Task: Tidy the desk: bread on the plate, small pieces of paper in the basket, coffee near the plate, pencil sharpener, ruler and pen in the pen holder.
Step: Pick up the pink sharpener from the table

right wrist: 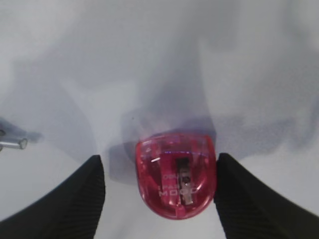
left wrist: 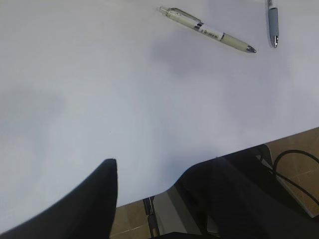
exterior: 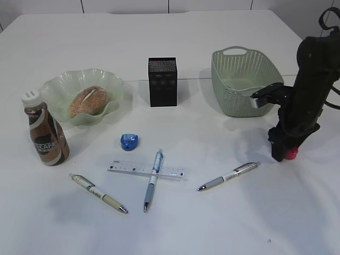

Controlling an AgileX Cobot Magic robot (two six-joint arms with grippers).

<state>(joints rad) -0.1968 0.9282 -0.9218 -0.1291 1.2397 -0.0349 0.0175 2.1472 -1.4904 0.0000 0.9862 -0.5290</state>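
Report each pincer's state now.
Left pincer: open, holding nothing.
Right pincer: open around the red pencil sharpener, not yet shut on it.

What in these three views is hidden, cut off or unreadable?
- Red sharpener: exterior view, mostly hidden under the right gripper.
- Left gripper: left wrist view, finger bases cut off by the bottom edge; absent from the exterior view.
- Basket interior: its near wall hides the bottom.
- Ruler markings: too small.

White counter (exterior: 223, 223) carries a green dish (exterior: 114, 85), coffee bottle (exterior: 47, 133), black holder (exterior: 162, 82), green basket (exterior: 234, 85), blue sharpener (exterior: 129, 141), red sharpener (right wrist: 176, 180), clear ruler (exterior: 127, 168) under the middle pen (exterior: 153, 179), two pens either side.
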